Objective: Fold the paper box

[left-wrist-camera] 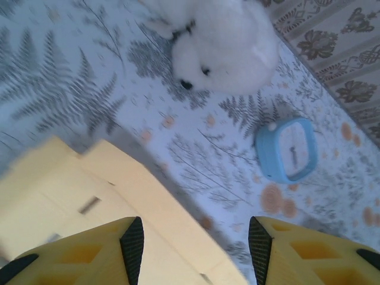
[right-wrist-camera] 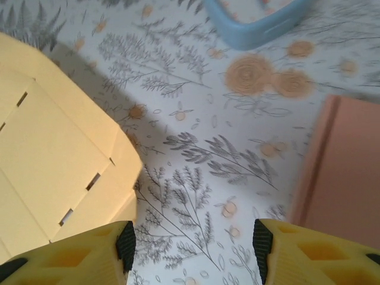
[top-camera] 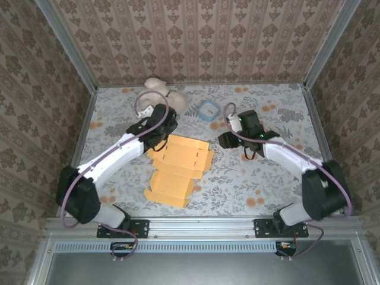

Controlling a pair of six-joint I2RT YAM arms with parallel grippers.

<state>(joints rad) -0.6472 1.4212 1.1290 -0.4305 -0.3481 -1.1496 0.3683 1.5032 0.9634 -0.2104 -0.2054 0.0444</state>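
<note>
The paper box [top-camera: 178, 169] lies flat and unfolded in the middle of the table, an orange-yellow sheet with slots and flaps. My left gripper [top-camera: 159, 139] hovers over its far left corner. In the left wrist view the left gripper [left-wrist-camera: 196, 243] is open, and the box's edge [left-wrist-camera: 148, 202] runs below and between the fingers without being clamped. My right gripper [top-camera: 227, 141] is just off the box's far right corner. In the right wrist view the right gripper [right-wrist-camera: 193, 243] is open over bare tablecloth, with the box [right-wrist-camera: 53, 166] to its left.
A white plush toy [top-camera: 163, 89] [left-wrist-camera: 225, 44] lies at the back of the table. A small blue container [top-camera: 209, 110] [left-wrist-camera: 288, 148] [right-wrist-camera: 255, 21] sits between the two grippers, farther back. A blurred pinkish-brown surface [right-wrist-camera: 344, 172] sits at the right of the right wrist view. Patterned walls close in the table.
</note>
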